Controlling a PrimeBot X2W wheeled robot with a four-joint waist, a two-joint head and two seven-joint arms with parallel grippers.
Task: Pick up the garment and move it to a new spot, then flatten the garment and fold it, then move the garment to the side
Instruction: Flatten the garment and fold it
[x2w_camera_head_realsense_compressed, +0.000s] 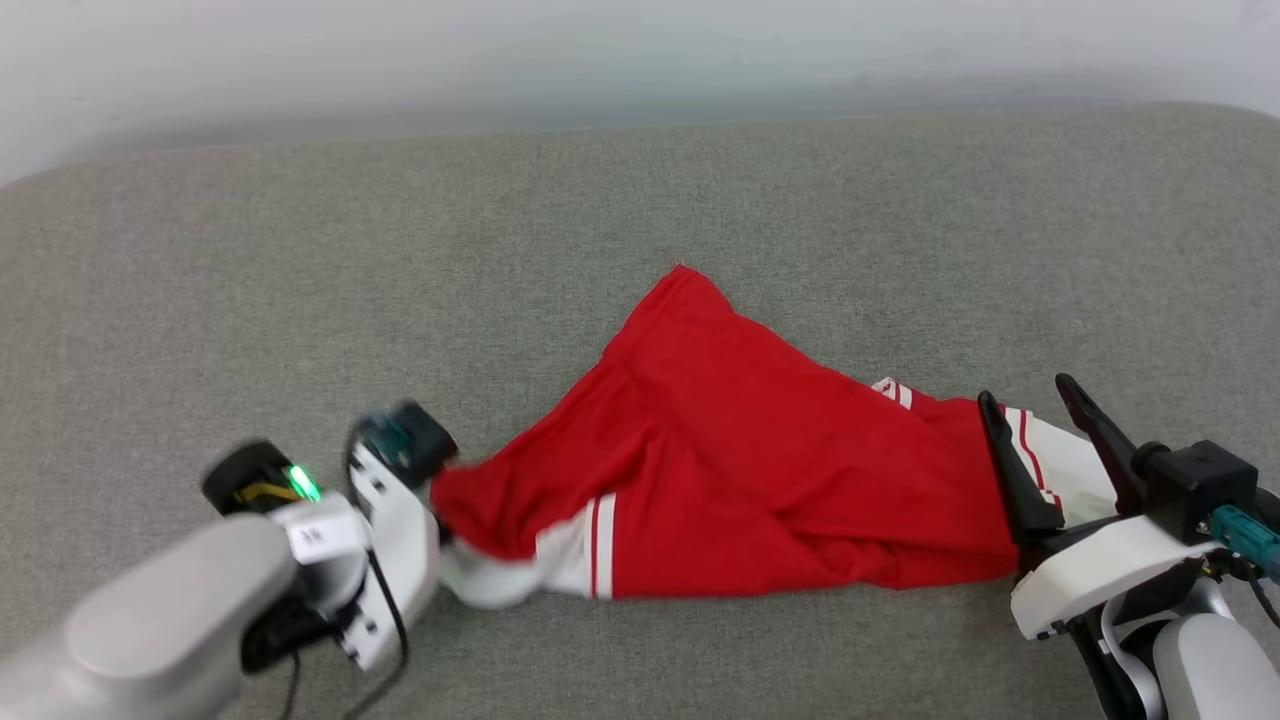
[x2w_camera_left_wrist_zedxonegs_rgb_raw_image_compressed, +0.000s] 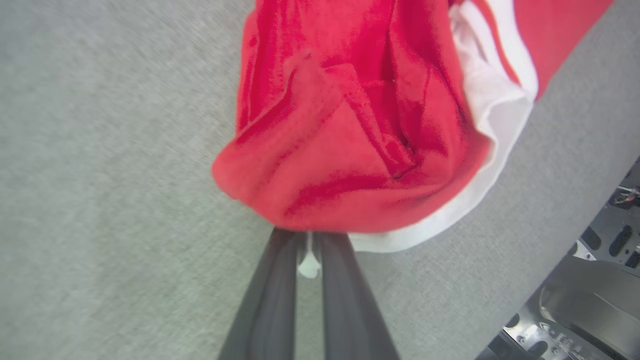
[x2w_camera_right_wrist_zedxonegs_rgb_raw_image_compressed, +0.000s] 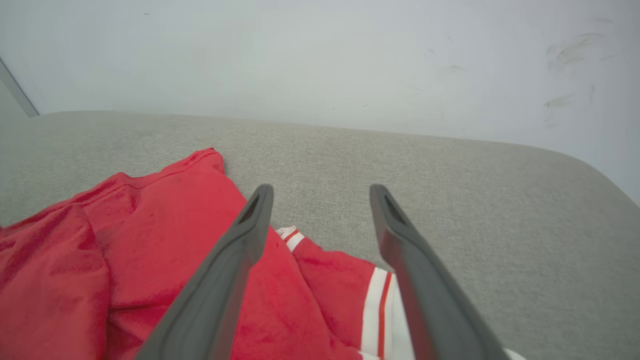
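Observation:
The red garment (x2w_camera_head_realsense_compressed: 740, 470) lies crumpled in a rough triangle on the grey padded surface (x2w_camera_head_realsense_compressed: 300, 260), with a white, red-striped sleeve at each end. My left gripper (x2w_camera_head_realsense_compressed: 445, 525) is at its left end. In the left wrist view that gripper (x2w_camera_left_wrist_zedxonegs_rgb_raw_image_compressed: 307, 232) is shut on the garment (x2w_camera_left_wrist_zedxonegs_rgb_raw_image_compressed: 350, 150), its two fingers (x2w_camera_left_wrist_zedxonegs_rgb_raw_image_compressed: 270, 300) close together with a bit of white cloth pinched between them. My right gripper (x2w_camera_head_realsense_compressed: 1024, 390) stands open over the right end, one finger on each side of the white sleeve (x2w_camera_head_realsense_compressed: 1060, 465). Its fingers (x2w_camera_right_wrist_zedxonegs_rgb_raw_image_compressed: 225, 280) are spread wide above the garment (x2w_camera_right_wrist_zedxonegs_rgb_raw_image_compressed: 150, 240). Lettering and number are hidden.
A pale wall (x2w_camera_head_realsense_compressed: 640, 50) runs along the back of the surface, whose far corners are rounded. Bare grey padding lies left, right and behind the cloth. Part of my dark metal base (x2w_camera_left_wrist_zedxonegs_rgb_raw_image_compressed: 590, 300) shows at the lower right of the left wrist view.

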